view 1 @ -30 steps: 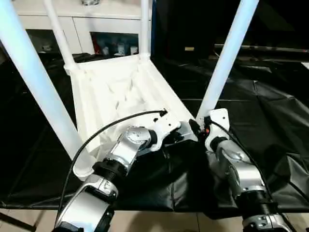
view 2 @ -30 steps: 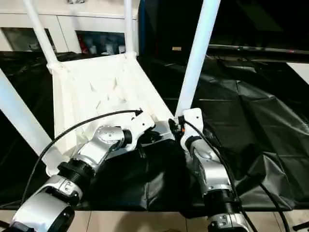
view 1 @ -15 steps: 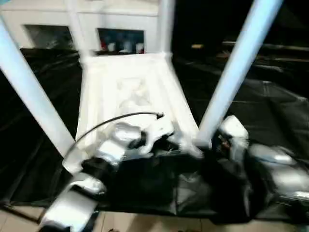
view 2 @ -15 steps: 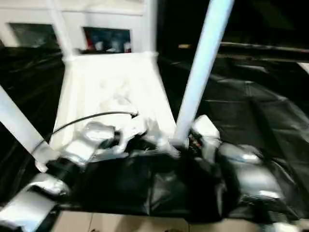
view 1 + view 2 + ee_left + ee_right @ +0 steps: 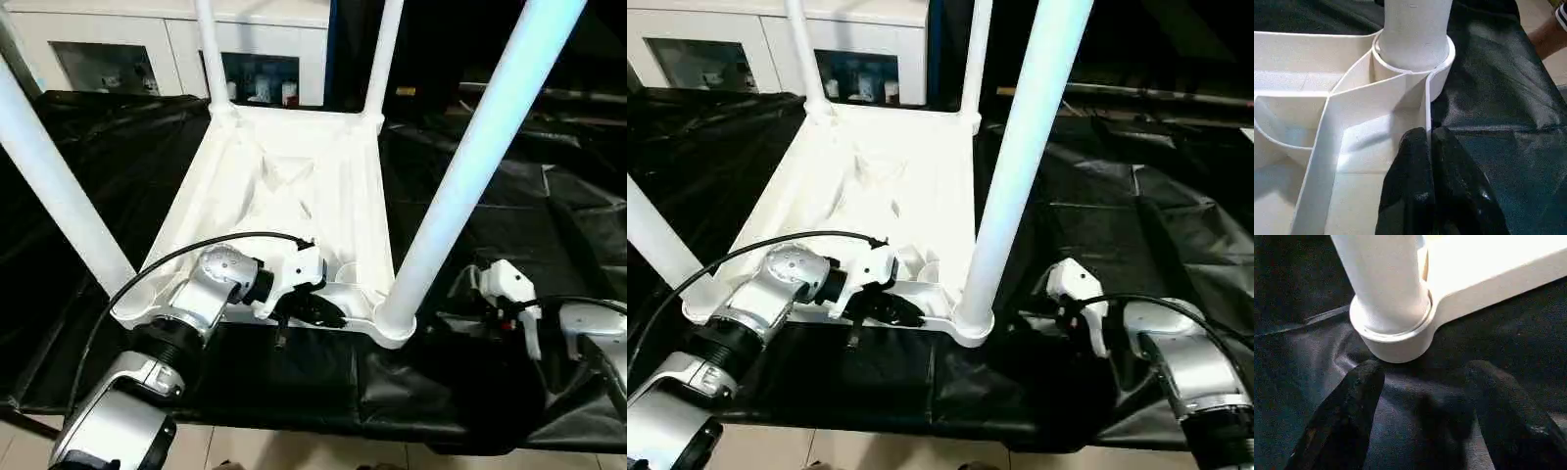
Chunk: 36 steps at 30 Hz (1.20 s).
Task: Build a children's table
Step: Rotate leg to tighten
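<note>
At the table's near edge, left gripper (image 5: 1427,147) pinched closed on the thin rim wall, just beside the near-right socket (image 5: 1442,63). Right gripper (image 5: 1420,382) jaws spread wide, holding nothing, hovering over black sheet (image 5: 549,225) close to that same socket, not touching it. Table (image 5: 294,186) lies upside down on the sheet, ribbed underside up. Four legs stand upright in the corner sockets; near-right leg (image 5: 480,157) rises beside the left gripper. Cabinet (image 5: 147,49) behind the table's far end.
</note>
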Motion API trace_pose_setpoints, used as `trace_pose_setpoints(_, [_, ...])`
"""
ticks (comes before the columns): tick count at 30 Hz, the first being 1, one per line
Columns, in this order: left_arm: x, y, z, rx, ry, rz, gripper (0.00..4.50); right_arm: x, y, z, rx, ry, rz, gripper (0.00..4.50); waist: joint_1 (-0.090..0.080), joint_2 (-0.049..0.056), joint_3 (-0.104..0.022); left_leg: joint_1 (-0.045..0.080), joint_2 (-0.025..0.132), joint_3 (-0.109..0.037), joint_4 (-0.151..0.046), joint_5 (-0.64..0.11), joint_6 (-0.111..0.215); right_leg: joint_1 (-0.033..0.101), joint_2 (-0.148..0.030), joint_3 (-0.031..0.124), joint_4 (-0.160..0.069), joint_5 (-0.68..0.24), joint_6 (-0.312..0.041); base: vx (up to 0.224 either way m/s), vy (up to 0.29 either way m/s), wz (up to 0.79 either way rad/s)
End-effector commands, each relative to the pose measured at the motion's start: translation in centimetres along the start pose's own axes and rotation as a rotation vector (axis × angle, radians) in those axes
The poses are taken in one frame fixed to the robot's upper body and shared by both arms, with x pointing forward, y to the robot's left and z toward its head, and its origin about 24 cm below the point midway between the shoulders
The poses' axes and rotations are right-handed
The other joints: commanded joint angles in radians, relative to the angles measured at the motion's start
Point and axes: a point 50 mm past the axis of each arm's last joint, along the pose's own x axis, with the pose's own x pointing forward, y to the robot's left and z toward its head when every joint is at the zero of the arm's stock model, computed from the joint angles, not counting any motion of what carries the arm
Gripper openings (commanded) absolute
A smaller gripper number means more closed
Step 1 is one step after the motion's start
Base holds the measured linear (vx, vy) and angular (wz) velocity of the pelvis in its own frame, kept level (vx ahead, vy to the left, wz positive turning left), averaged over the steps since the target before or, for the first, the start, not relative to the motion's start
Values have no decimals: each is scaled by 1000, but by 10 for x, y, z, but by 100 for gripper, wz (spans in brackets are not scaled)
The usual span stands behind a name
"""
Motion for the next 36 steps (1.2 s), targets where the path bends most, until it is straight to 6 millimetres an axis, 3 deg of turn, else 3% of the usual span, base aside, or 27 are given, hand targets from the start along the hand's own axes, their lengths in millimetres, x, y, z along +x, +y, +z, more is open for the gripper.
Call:
trace_pose_setpoints(1, [7, -10, -12, -27, 54, -64, 0, -7, -2, 3, -9, -12, -5, 294, 2, -12, -44, -2, 30, -4, -50, -122, 140, 55, -43, 36, -44, -45, -289, 0, 0, 0])
trace_pose_setpoints(5, [3, -9, -5, -47, -7, -46, 0, -12, 5, -1, 0, -45, -21, 294, 9, -12, -47, 1, 33, -4, -50, -134, 131, 57, -45, 37, -45, -77, -284, 0, 0, 0])
trace_pose_setpoints(9, [-6, -10, 8, -41, -108, -8, 65, -16, 7, -2, 0, -80, -68, 300, 12, -13, -47, -2, 31, -3, -49, -112, 137, 56, -42, 36, -42, -56, -291, 0, 0, 0])
trace_pose_setpoints(10, [-14, -9, 17, -33, -188, 50, 65, -20, 8, -1, -1, -95, -119, 300, 13, -15, -49, -1, 33, -3, -49, -115, 133, 58, -44, 37, -41, -60, -292, 0, 0, 0])
trace_pose_setpoints(11, [-14, -9, 17, -33, -188, 50, 92, -20, 8, -1, -1, -95, -119, 300, 16, -15, -49, -1, 38, -5, -51, -113, 126, 59, -49, 39, -38, -59, -298, 0, 0, 0])
trace_pose_setpoints(12, [-25, -7, 28, -19, -291, 176, 100, -25, 8, 4, -18, -116, -198, 300, 13, -20, -49, 0, 35, -2, -50, -120, 126, 55, -43, 37, -42, -79, -292, 0, 0, 0])
trace_pose_setpoints(15, [-32, -3, 32, -25, -354, 311, 106, -27, 5, 8, -11, -132, -286, 300, 5, -19, -44, -1, 32, -5, -50, -150, 113, 52, -43, 38, -47, -129, -270, 0, 0, 0])
trace_pose_setpoints(17, [-37, 0, 34, -85, -445, 534, 134, -27, 1, 11, 18, -168, -443, 300, 1, -19, -39, -1, 30, -6, -52, -179, 95, 49, -42, 38, -56, -208, -240, 0, 0, 0])
trace_pose_setpoints(19, [-41, 0, 31, -198, -570, 814, 141, -25, -7, 13, 110, -252, -670, 300, -11, -17, -42, -5, 28, -7, -50, -181, 72, 49, -39, 36, -60, -242, -215, 0, 0, 0])
trace_pose_setpoints(22, [-40, -7, 23, -281, -623, 960, 163, -22, -8, 13, 196, -334, -814, 300, -21, -16, -44, -10, 25, -8, -50, -167, 71, 45, -33, 37, -62, -219, -193, 0, 0, 0])
trace_pose_setpoints(24, [-40, -15, 14, -336, -657, 1069, 179, -18, -5, 14, 219, -388, -895, 300, -22, -10, -47, -8, 24, -9, -49, -164, 71, 47, -30, 35, -62, -216, -180, 0, 0, 0])
trace_pose_setpoints(25, [-43, -22, 6, -352, -654, 1158, 185, -13, 0, 16, 236, -429, -921, 326, -25, -23, -48, -12, 24, -9, -49, -147, 81, 48, -29, 36, -61, -187, -167, 0, 0, 0])
trace_pose_setpoints(26, [-44, -27, 2, -358, -659, 1205, 194, -9, 4, 18, 248, -460, -923, 333, -27, -20, -47, -15, 25, -10, -48, -143, 86, 48, -30, 37, -60, -179, -164, 0, 0, 0])
trace_pose_setpoints(28, [-49, -40, -6, -358, -645, 1310, 208, 1, 12, 24, 293, -538, -932, 336, -33, -27, -46, -16, 26, -11, -51, -149, 95, 46, -29, 35, -61, -190, -148, 0, 0, 0])
trace_pose_setpoints(33, [-61, -55, -18, -387, -598, 1437, 262, 43, 32, 26, 306, -518, -827, 390, -35, -9, -38, -11, 29, -15, -61, -219, 50, 37, -27, 36, -69, -250, -124, 0, 0, 0])
trace_pose_setpoints(35, [-64, -54, -20, -390, -585, 1422, 267, 51, 32, 22, 322, -491, -862, 395, -31, 6, -37, -7, 27, -16, -65, -242, 29, 34, -27, 37, -70, -249, -121, 0, 0, 0])
trace_pose_setpoints(36, [-66, -54, -23, -391, -565, 1416, 274, 54, 32, 22, 338, -488, -880, 398, -31, -4, -38, -4, 25, -14, -64, -249, 22, 31, -25, 40, -69, -228, -123, 0, 0, 0])
